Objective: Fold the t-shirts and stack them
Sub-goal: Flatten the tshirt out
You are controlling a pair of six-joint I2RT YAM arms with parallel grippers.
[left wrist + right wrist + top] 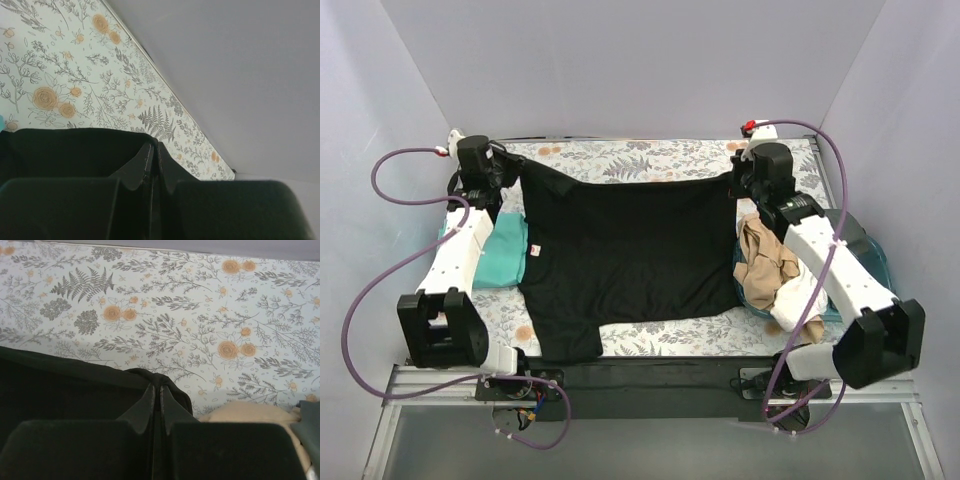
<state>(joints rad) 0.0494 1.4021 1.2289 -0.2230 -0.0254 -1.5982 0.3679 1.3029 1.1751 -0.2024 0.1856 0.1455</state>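
black t-shirt [630, 250] spread on floral table [650, 155], left gripper [512, 170] and right gripper [738, 185] pinching far corners, teal t-shirt [505, 255] alongside

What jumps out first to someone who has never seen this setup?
A black shirt lies spread across the middle of the flowered table, its far corners pinched by the left tool and right tool. A teal shirt sits at the left edge, and a tan shirt is heaped at the right.

Both arms reach out long toward the far side, left gripper [510, 170] and right gripper [737, 186] up high, jaws pinched tight.
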